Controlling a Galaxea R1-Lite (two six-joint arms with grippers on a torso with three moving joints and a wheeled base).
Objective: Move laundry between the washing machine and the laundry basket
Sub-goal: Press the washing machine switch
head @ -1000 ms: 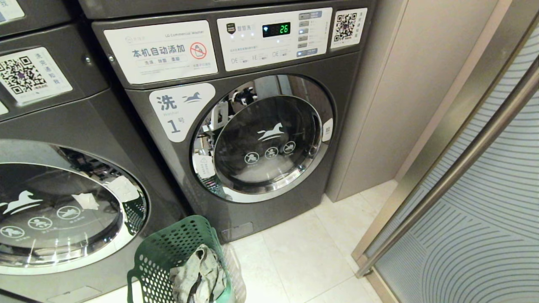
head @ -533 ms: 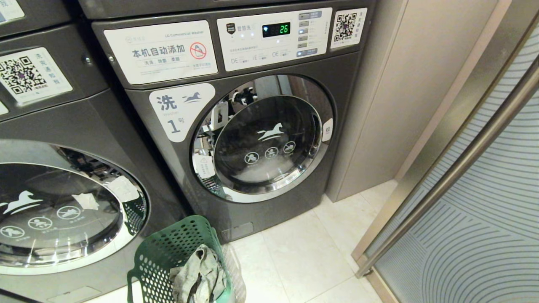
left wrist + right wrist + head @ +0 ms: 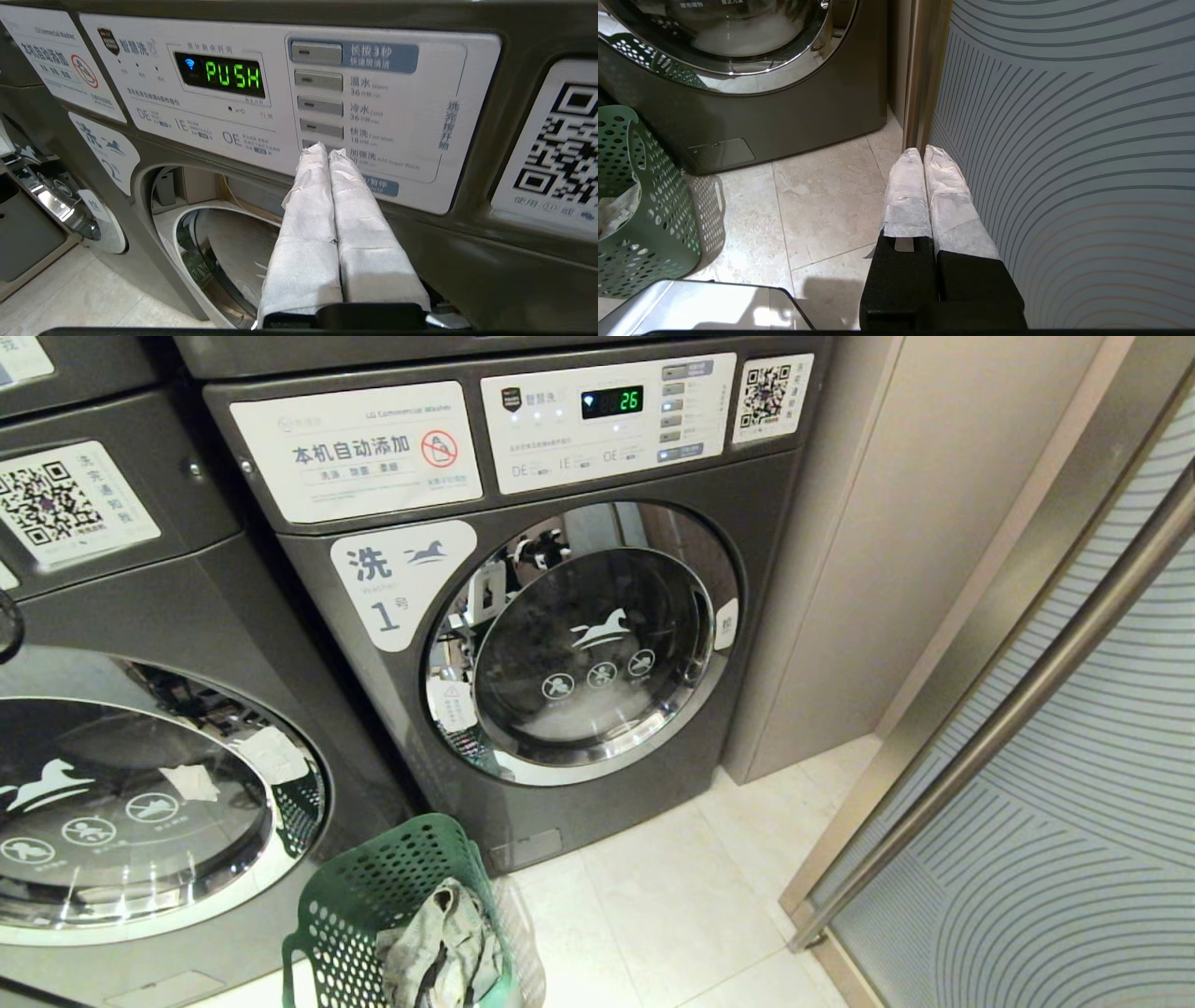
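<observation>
Laundry lies bundled inside the green laundry basket.

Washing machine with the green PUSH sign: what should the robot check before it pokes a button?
1. Left tool shut to one poking tip: ok.
2. Tip at the grey buttons on the white control panel: ok; whether it is touching one: cannot tell.
3. Green display reads PUSH: ok.
4. Round chrome-rimmed glass door of the dark grey front-loading washing machine closed: looks closed, ok.
5. Laundry loaded: not ok; the grey-beige cloth bundle lies in the dark green perforated plastic basket.
6. Right tool shut, out of the way above the floor tiles: ok.
</observation>
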